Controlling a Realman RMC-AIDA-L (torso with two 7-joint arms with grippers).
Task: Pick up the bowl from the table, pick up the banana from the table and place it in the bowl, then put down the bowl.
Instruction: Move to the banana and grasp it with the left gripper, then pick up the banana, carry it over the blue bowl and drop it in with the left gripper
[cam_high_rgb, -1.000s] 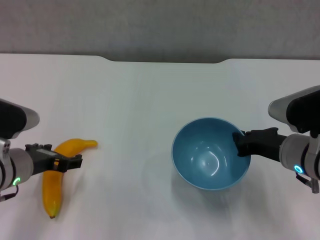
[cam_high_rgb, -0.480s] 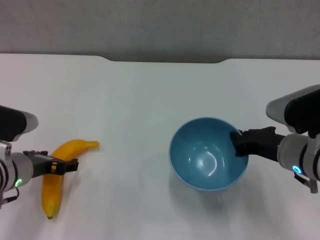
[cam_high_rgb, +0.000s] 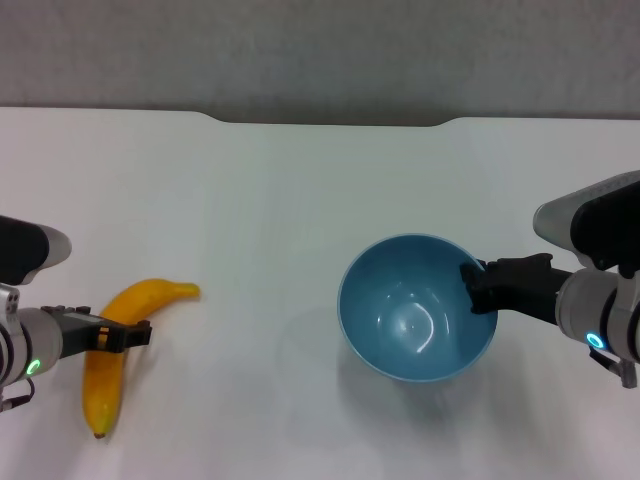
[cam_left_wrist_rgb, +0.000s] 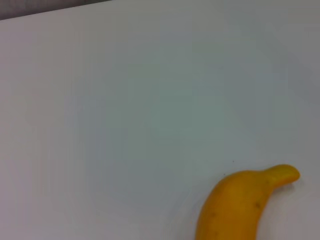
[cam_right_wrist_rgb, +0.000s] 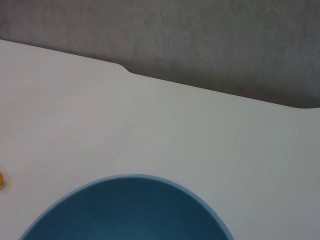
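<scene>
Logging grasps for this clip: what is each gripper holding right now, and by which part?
The right gripper pinches the bowl by its right rim. The left gripper sits at the banana; no hold is evident.

No readable text or markings anywhere.

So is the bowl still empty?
Empty: the bowl shows only its blue inside, and the banana lies on the table.
</scene>
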